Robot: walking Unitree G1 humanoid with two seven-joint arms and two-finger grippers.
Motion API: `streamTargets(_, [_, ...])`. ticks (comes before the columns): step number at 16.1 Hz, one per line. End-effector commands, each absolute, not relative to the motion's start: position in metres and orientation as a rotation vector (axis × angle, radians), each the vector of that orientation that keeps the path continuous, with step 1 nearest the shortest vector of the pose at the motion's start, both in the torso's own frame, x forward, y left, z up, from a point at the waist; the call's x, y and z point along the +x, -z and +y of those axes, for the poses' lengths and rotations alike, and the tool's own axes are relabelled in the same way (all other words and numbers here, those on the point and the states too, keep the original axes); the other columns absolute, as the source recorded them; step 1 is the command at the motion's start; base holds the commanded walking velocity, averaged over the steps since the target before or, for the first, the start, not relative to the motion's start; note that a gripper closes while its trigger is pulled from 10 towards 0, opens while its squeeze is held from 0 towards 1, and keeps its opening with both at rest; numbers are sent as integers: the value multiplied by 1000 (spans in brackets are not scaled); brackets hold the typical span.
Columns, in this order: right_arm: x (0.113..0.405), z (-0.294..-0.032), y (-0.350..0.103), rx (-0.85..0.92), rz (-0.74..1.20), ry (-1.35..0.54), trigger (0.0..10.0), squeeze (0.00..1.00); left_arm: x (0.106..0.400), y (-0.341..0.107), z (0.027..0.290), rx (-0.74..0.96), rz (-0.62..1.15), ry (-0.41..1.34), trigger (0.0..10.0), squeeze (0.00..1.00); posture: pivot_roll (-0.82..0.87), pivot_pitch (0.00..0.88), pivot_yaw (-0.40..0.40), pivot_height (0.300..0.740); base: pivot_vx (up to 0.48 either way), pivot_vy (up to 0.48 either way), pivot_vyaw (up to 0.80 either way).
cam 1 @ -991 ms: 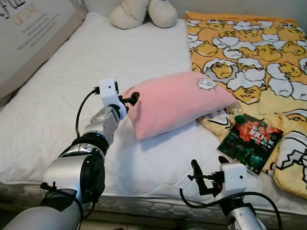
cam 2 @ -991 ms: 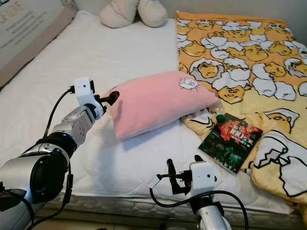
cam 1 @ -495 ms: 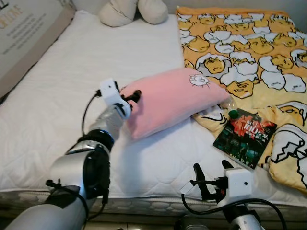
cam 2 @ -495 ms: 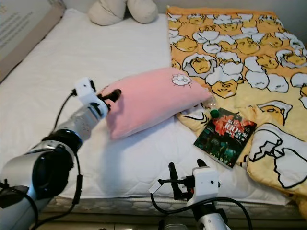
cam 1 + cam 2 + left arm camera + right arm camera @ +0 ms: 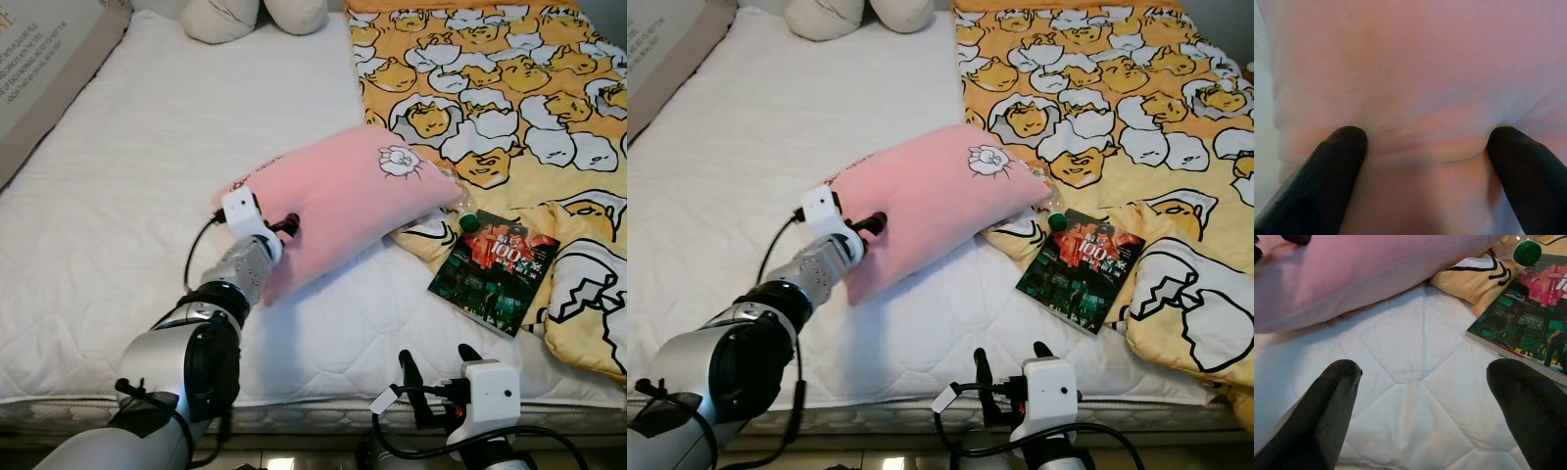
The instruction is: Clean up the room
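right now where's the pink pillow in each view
Left eye: pillow mid-frame, left gripper against its near end.
Right eye: centre.
Left wrist: pink fabric between the fingers.
Right wrist: along the bed.
Shared landmark: book beside it.

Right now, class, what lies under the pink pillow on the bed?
The pink pillow rests on the white mattress. Its right corner overlaps the yellow blanket, and a green-capped bottle pokes out there. Anything else beneath is covered.
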State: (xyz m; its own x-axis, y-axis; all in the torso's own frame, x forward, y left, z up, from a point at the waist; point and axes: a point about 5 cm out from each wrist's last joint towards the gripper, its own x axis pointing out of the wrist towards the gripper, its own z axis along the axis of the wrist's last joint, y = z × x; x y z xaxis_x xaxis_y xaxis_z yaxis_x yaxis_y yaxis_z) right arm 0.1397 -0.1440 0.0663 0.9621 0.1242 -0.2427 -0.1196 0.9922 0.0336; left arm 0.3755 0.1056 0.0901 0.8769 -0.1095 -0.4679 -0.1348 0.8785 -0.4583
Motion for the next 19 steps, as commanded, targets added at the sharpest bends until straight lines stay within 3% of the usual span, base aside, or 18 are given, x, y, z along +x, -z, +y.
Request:
streamTargets(1, [139,-143,-69,11,247,-119,10000,0,365,-72,101,-545,593,-38,10000,0,-374,145,84,731,0,0,0])
streamTargets(3, [138,-142,-69,13,249,-118,10000,0,365,-74,97,-532,586,-11,10000,0,-378,149,87,731,0,0,0])
streamTargets(4, [137,-142,-69,13,251,-116,10000,0,366,-77,93,-521,567,29,6275,0,-378,150,88,731,0,0,0])
streamTargets(5, [137,-142,-69,14,252,-116,10000,0,367,-78,91,-514,557,55,0,0,-378,152,89,731,0,0,0])
streamTargets(19, [141,-140,-67,14,257,-130,10000,0,364,-75,88,-453,572,171,0,0,-352,140,85,731,0,0,0])
